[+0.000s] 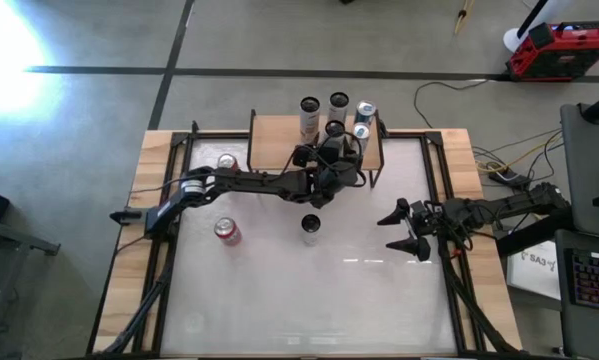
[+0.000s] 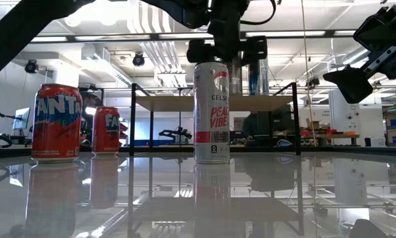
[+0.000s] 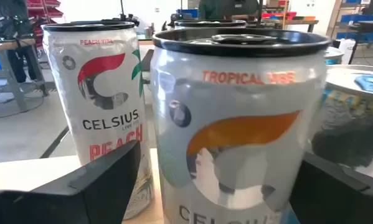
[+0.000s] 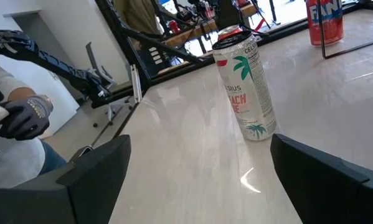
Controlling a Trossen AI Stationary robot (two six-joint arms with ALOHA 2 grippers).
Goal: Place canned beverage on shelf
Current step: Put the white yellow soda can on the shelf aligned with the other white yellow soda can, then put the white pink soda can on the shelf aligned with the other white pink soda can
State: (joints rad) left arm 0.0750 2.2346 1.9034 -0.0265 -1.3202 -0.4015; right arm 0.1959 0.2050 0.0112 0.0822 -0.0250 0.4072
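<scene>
The shelf (image 1: 279, 143), a tan wooden top on black legs, stands at the table's far edge and carries several cans. One of them, a Celsius Tropical Vibe can (image 3: 236, 124), stands upright on its base on the shelf top (image 3: 24, 177). My left gripper (image 1: 337, 150) reaches level over the shelf and is open. Its fingers (image 3: 105, 180) stand on either side of that can, with a gap showing at the one finger. A Peach Vibe can (image 3: 102, 106) stands beside it. My right gripper (image 1: 411, 228) waits open at the table's right.
Another Celsius can (image 1: 310, 226) stands upright mid-table, just on the near side of the shelf. One Fanta can (image 1: 227, 231) stands on the table's left part, and a second Fanta can (image 1: 227, 160) is by the shelf's left legs. The near half of the table is bare glossy surface (image 1: 309, 300).
</scene>
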